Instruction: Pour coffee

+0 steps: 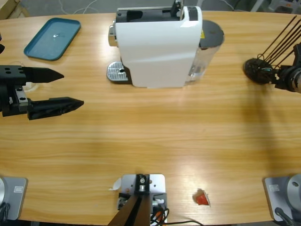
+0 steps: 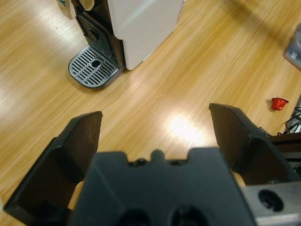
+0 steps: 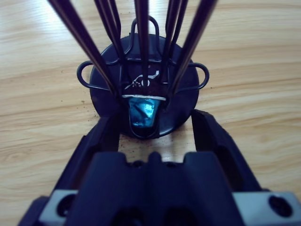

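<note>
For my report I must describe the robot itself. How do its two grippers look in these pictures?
The left gripper has two black jaws tapering to blunt points, fixed on a black body with a silver-grey plate and screw holes. The right gripper is built the same: two flat black jaws, a black body with screws, and a grey plate with round holes at the base. No markings show.

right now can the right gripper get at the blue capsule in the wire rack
Probably yes. The right gripper is open and lined up on the blue capsule at the foot of the wire rack, one jaw on either side of the rack's base. Only the rack's thin wires around the capsule might catch.
</note>
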Tool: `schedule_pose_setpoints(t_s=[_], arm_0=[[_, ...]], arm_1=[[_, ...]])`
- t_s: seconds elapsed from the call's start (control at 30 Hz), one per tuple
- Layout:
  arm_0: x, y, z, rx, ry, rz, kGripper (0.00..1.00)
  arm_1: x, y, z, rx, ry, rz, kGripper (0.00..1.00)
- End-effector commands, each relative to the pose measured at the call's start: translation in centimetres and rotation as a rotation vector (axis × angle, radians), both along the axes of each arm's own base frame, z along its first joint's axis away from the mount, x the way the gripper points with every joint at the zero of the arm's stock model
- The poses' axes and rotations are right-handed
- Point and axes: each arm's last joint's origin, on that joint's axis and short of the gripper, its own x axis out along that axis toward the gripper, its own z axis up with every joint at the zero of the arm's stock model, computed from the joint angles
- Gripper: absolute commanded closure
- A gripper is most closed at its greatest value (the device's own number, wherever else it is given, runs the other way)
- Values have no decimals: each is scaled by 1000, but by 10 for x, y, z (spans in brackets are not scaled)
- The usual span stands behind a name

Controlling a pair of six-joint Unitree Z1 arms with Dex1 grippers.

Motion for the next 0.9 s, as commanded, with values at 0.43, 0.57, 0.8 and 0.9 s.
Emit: schedule_pose_setpoints(t_s=[0.43,0.57,0.8,0.9], arm_0=[[-8,8,-9,6,11,18,18],[-8,8,-9,5,11,20,17],[-9,9,-10,5,12,20,18],[-10,10,-10,3,11,21,18]], arm_1=[[1,-9,-11,0,24,13,612],[2,-8,-12,5,28,26,622],[0,-9,-9,-11,16,36,775],[-2,-9,-6,-22,3,35,854]])
